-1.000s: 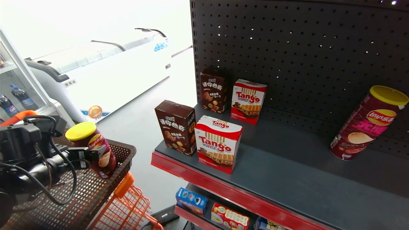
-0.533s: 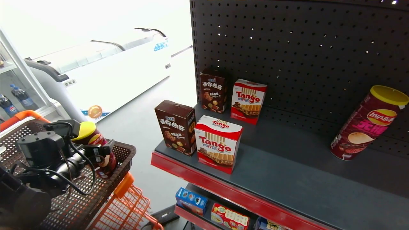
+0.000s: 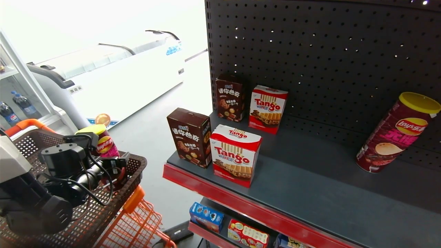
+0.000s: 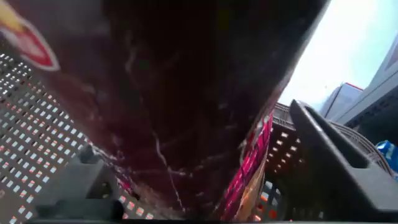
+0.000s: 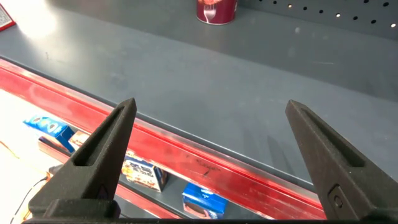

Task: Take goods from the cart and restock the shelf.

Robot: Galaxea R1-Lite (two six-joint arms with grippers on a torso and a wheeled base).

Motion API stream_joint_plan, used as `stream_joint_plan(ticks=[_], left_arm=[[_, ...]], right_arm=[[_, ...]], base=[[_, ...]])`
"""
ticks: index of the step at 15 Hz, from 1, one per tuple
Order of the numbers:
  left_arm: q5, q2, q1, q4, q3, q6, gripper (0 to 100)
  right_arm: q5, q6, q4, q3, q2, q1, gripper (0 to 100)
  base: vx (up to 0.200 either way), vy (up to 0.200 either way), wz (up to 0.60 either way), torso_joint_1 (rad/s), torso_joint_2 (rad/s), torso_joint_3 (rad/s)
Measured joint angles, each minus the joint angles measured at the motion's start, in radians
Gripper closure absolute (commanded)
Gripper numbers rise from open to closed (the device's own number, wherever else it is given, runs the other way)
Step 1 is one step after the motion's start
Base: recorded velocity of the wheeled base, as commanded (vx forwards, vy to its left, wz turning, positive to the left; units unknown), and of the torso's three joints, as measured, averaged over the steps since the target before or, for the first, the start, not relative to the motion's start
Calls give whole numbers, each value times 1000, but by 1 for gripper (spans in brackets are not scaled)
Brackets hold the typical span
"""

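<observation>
Shelf can higher — two cans

I see the dark red cylindrical chips can with yellow lid (image 3: 105,146) tilted at the brown perforated plastic cart basket (image 3: 137,161), between the open jaws of my left gripper (image 3: 113,164). A same can (image 3: 396,134) leans on the dark grey metal shelf (image 3: 310,186).

light: bright, from far left | glare: washed-out white behind freezer (image 3: 113,75) | shelf (image 3: 310,186): dim
</observation>
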Motion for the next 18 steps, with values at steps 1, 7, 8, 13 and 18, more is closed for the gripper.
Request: stream_joint_plan(ticks=[1, 7, 8, 13, 18], left_arm=[[0, 7, -1, 2, -16, 0, 100], [1, -38, -33, 10, -65, 7, 100], [0, -57, -42, 13, -65, 8, 100], [-4, -257, -95, 111, -87, 32, 100], [1, -474, -158, 181, -71, 78, 100]], right_arm=[[0, 0, 0, 0, 0, 0, 0], [-1, 0, 0, 0, 0, 0, 0], [-1, 0, 0, 0, 0, 0, 0], [-1, 0, 0, 0, 0, 0, 0], [0, 0, 0, 0, 0, 0, 0]], base=[[0, 0, 0, 0, 0, 0], [0, 0, 0, 0, 0, 0], [0, 0, 0, 0, 0, 0], [0, 0, 0, 0, 0, 0], [0, 0, 0, 0, 0, 0]])
